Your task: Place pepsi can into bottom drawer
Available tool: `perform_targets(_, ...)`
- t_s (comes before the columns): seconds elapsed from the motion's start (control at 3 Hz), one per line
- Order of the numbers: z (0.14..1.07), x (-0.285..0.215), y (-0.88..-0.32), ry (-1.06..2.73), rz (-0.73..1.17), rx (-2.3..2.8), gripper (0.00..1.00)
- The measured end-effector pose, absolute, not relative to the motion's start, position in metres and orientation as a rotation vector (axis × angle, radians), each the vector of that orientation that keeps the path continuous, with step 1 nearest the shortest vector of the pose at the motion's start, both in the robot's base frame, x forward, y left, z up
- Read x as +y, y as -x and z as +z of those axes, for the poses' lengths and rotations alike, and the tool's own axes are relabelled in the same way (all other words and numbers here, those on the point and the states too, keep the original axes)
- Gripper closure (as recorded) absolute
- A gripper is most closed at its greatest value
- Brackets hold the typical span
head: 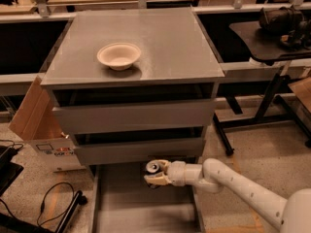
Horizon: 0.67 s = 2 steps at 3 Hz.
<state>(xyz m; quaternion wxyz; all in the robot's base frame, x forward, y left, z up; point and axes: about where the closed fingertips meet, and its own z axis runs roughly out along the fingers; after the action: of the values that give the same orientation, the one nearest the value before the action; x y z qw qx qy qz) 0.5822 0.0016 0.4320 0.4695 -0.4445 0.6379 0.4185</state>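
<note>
Can held over the open bottom drawer, not yet released.

The gripper (155, 174) comes in from the right side w/ the arm low, and its two fingers are closed around the pepsi can (152, 167); the can stands upright, silver top up, just under the front of the middle drawer and above the back part of the bottom drawer (141, 208). I cannot tell if the can base already touches the drawer floor. My judgement: this is the placing step, i.e. transport is nearly done. The next move needs to lower the can until it rests on the tray, then spread the fingers and pull the arm out to the right w/o tipping the can. The bowl (119, 56) on the cabinet top is not involved.
</note>
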Motion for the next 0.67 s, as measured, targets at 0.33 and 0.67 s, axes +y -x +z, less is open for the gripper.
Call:
perform_targets(0.33, 0.372, 0.044, -0.577, 1.119, 1.096, 1.554, 1.0)
perform_targets(0.67, 0.315, 0.071, -0.565, 1.12, 1.158, 1.585, 1.0)
